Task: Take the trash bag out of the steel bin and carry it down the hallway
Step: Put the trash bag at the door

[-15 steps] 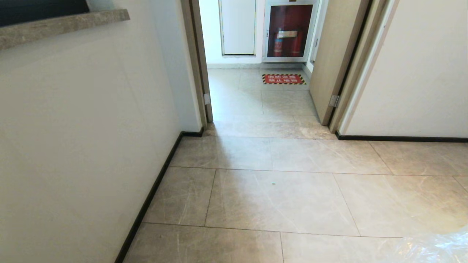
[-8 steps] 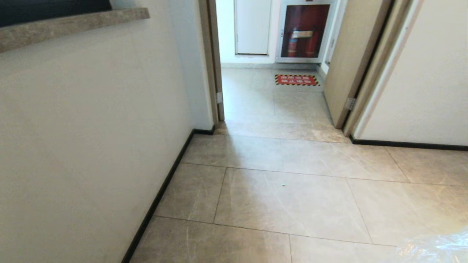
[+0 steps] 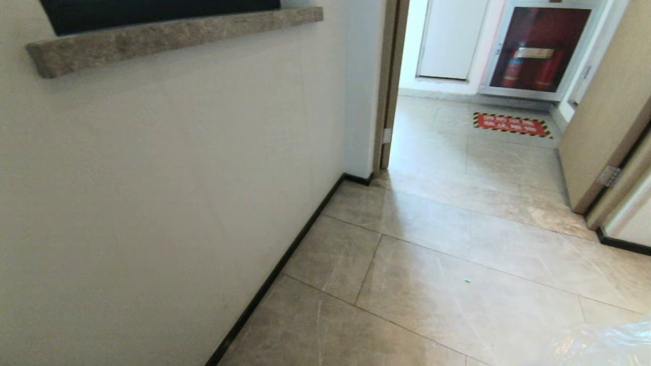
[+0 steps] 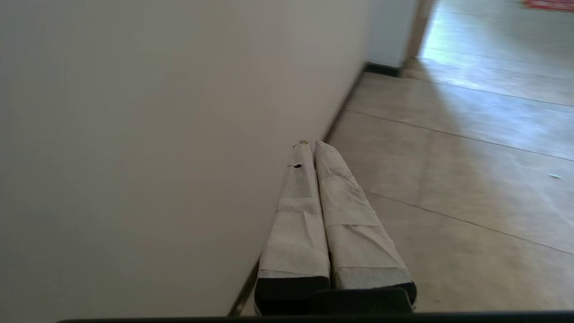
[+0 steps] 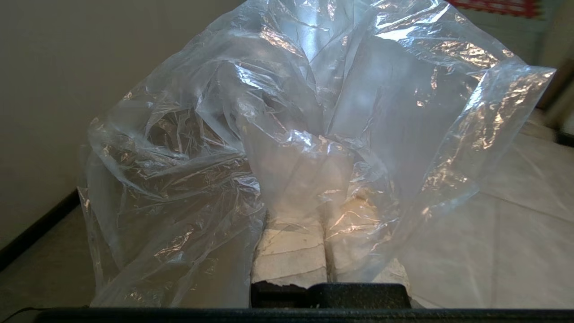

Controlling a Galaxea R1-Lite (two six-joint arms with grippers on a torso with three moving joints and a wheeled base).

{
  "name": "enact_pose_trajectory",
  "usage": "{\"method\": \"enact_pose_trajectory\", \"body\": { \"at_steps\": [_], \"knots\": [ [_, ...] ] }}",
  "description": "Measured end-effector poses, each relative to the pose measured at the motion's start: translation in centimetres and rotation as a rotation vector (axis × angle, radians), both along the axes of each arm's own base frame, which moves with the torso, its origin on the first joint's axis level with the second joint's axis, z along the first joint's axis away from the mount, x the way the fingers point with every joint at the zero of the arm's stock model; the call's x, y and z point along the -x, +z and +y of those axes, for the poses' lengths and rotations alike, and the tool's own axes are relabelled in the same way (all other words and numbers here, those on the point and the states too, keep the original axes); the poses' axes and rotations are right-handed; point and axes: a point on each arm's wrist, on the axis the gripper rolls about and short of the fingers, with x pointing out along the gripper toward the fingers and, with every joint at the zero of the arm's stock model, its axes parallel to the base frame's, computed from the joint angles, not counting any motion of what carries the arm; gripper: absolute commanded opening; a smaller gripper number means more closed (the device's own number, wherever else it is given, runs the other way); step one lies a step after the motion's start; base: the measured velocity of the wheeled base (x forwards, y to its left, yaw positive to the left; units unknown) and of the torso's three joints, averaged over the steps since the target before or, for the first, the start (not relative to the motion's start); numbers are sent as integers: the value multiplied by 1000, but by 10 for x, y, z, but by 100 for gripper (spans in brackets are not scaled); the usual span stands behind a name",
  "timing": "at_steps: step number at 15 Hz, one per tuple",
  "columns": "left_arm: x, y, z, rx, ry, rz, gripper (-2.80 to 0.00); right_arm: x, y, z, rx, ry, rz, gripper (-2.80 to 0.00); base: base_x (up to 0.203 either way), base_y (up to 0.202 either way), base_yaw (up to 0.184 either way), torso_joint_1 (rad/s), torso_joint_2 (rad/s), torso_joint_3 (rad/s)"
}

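My right gripper (image 5: 323, 197) is clamped on the trash bag (image 5: 314, 112), whose thin film could slip or tear loose as I near the wall (image 3: 152, 178).

Daylight spills through the doorway (image 3: 457, 101); wrist views blur, bag (image 5: 314, 134) glares.

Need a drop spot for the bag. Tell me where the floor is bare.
Bare tiles run from the white wall's black baseboard on the left to the open doorway. Tightest by the wooden door on the right, and past it by the red floor sign.
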Motion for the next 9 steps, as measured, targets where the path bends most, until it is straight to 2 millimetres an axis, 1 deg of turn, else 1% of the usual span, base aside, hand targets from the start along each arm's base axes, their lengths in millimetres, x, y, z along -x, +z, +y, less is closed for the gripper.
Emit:
{"method": "enact_pose_trajectory", "body": {
  "at_steps": [9],
  "knots": [
    [0,0,0,0,0,0,-280,0,0,0,0,0,0,-280,0,-9,172,3,3,1]
  ]
}}
